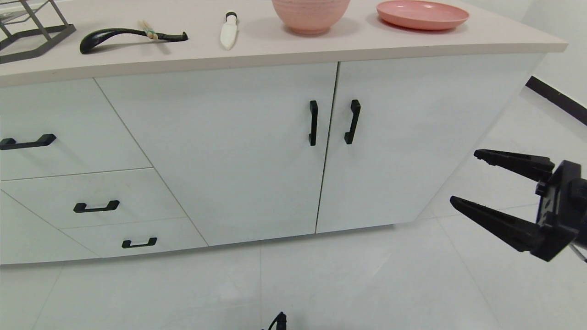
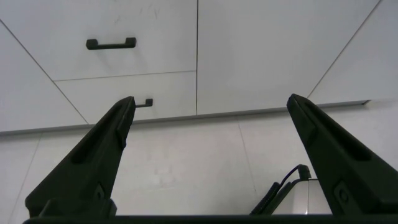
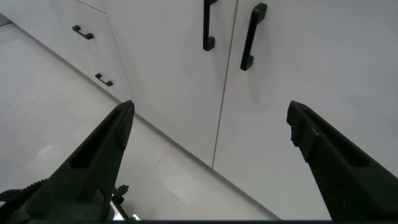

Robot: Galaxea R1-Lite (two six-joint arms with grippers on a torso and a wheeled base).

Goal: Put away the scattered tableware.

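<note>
Tableware lay scattered on the countertop (image 1: 275, 48). A glossy black ladle (image 1: 110, 37) with a straw-coloured tie around its handle sat toward the left end by the wire rack (image 1: 32, 27). A white utensil (image 1: 228, 31) was at mid-counter, then a ribbed pink bowl (image 1: 311, 13), and a shallow pink plate (image 1: 422, 14) near the right corner. We held the right gripper (image 1: 464, 176) and left gripper (image 2: 210, 99) low before the cabinet doors (image 1: 229, 151), fingers spread and empty. We judged that nothing was picked yet.
</note>
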